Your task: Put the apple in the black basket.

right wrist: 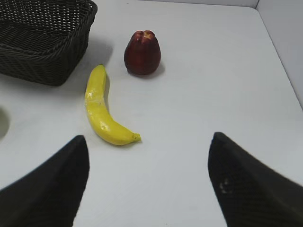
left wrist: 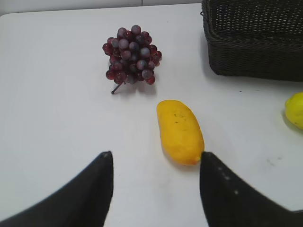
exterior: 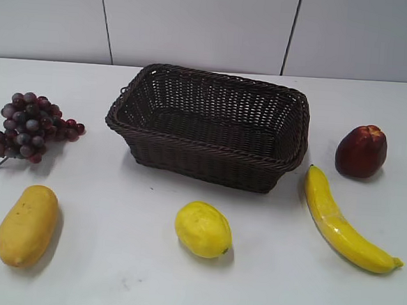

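The dark red apple [exterior: 361,151] stands on the white table to the right of the black basket [exterior: 211,149]. It also shows in the right wrist view [right wrist: 142,52], far ahead of my right gripper [right wrist: 149,139], which is open and empty above bare table. The black basket's corner shows there too [right wrist: 52,71]. My left gripper [left wrist: 156,156] is open and empty, above the table near a yellow mango. The basket's corner shows at the top right of the left wrist view [left wrist: 255,66]. Neither gripper shows in the exterior view.
A banana [exterior: 342,221] lies in front of the apple, also in the right wrist view [right wrist: 102,109]. A lemon [exterior: 203,229] sits front centre. A yellow mango [exterior: 27,225] lies front left. A purple-red grape bunch [exterior: 27,127] lies at the left.
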